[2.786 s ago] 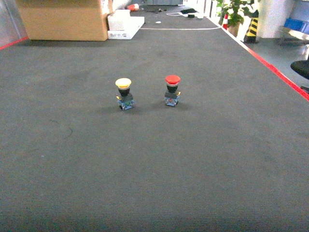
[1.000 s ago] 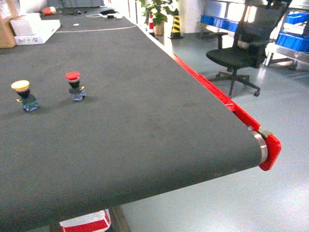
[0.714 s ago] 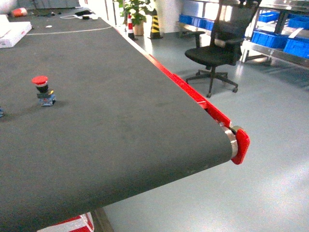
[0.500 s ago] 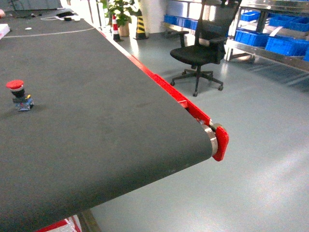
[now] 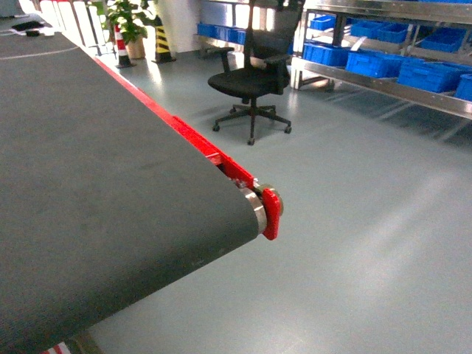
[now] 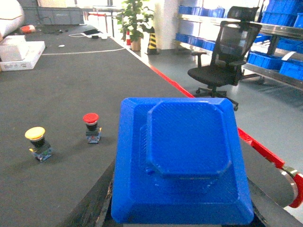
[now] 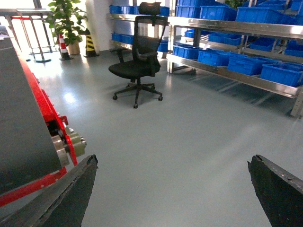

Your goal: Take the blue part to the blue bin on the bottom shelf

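Conveyor belt (image 5: 96, 192): dark grey surface filling the head view from 7 to 11 o'clock; red side rail (image 5: 177, 129) along its right edge; steel end roller (image 5: 256, 210) with a red end cap (image 5: 271, 214) near centre.
Blue part (image 6: 180, 161): in the left wrist view, a large blue plastic piece with a raised octagonal middle; fills the frame from centre down to 6 o'clock, right in front of the camera; it hides the left gripper, whose fingers are clamped on it.
Yellow button (image 6: 37, 142): at 9 o'clock in the left wrist view, upright on the belt.
Red button (image 6: 91, 126): just beside the yellow one, toward centre, also upright.
White box (image 6: 21, 54): at 10 o'clock, far end of the belt.
Potted plant (image 5: 122, 22): at 11 o'clock in the head view, on the floor next to striped cones (image 5: 161, 40).
Office chair (image 5: 254, 77): black, on the grey floor at 12 o'clock, well apart from the belt.
Rack (image 5: 383, 85): steel shelving from 12 to 2 o'clock; blue bins (image 5: 428, 74) lined up on its low level.
Right gripper (image 7: 182, 189): two dark fingers (image 7: 71, 194) at 7 and 5 o'clock of its own view, spread wide with only floor between them.
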